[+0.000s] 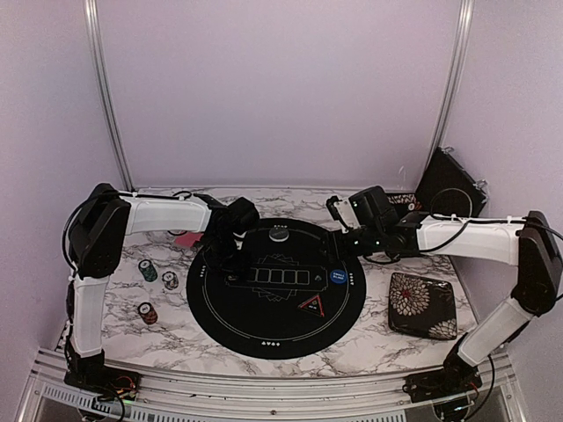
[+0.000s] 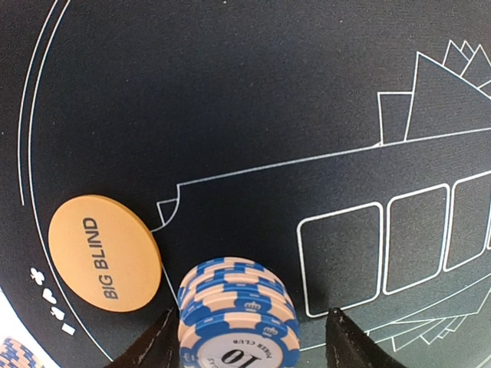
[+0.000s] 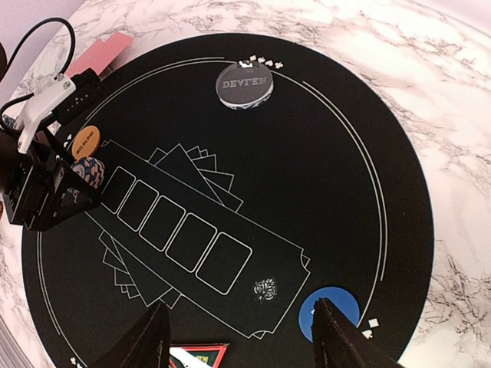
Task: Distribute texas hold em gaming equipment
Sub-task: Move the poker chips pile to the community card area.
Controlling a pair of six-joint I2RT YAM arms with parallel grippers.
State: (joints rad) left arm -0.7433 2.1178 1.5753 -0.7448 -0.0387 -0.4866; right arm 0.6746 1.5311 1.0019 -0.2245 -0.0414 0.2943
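Left pincer (image 2: pixel 247 337) straddles the blue chip stack (image 2: pixel 234 307); orange button (image 2: pixel 105 253) sits just left of it.
Jaws apart, not gripping yet; likely next: clench squarely, then lift. Right pincer (image 3: pixel 238 337) released, empty.

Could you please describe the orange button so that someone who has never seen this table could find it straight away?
Start at the big round black mat in the middle of the marble table and go to its left edge. There lies a flat orange button printed BIG BLIND, beside a blue-and-white chip stack; unlike the stack, it is single and unstriped.
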